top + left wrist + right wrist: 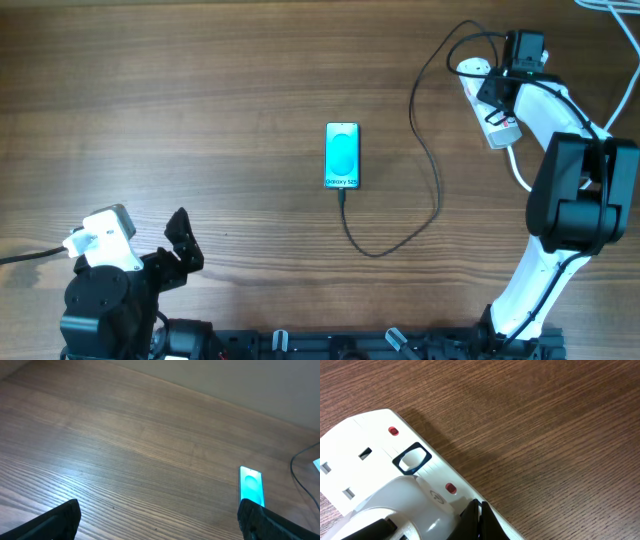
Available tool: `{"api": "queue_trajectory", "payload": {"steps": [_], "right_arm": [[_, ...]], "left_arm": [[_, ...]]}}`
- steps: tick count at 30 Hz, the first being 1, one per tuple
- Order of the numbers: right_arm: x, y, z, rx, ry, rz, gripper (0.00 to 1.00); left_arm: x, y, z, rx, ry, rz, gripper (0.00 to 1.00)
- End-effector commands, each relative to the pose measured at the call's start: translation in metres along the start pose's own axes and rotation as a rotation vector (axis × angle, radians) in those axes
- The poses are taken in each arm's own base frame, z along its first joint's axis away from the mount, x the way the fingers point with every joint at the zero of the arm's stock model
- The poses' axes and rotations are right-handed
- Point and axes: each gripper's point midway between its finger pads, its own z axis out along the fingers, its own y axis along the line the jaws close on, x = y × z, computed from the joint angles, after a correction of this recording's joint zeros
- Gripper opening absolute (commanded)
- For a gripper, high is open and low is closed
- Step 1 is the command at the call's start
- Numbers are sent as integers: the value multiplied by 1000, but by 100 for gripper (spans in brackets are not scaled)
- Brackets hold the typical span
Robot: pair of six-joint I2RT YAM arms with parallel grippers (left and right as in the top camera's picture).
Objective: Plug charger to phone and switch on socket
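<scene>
The phone lies in the middle of the table with its teal screen lit; it also shows in the left wrist view. The thin black charger cable runs from the phone's near end in a loop up to the white socket strip at the far right. In the right wrist view the white adapter sits in the socket, beside small red marks. My right gripper is shut, its tips resting on the strip next to the adapter. My left gripper is open and empty, high at the near left.
A thick white lead runs from the strip under my right arm. Thin pale cables lie at the far right corner. My left arm's base sits at the near left edge.
</scene>
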Motion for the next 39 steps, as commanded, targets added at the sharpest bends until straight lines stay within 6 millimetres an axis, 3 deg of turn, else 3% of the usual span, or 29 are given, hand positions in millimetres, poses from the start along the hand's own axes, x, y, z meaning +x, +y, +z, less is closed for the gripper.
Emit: {"api": "queue_trajectory", "payload": {"steps": [1, 21, 28, 30, 34, 39], "right_arm": [[26, 26, 7, -95, 90, -51, 5], [48, 58, -2, -136, 128, -119, 5], [52, 55, -4, -125, 145, -123, 5], [50, 51, -12, -108, 147, -124, 4], [22, 32, -42, -18, 57, -116, 4], [-19, 25, -108, -47, -80, -79, 4]], "left_arm": [[0, 2, 1, -13, -5, -8, 100], [0, 2, 1, -13, -5, -8, 100], [1, 1, 1, -3, -1, -8, 100], [1, 1, 1, -3, -1, -8, 100], [1, 1, 1, -3, -1, -8, 100], [-3, 0, 1, -1, -15, -12, 100]]}}
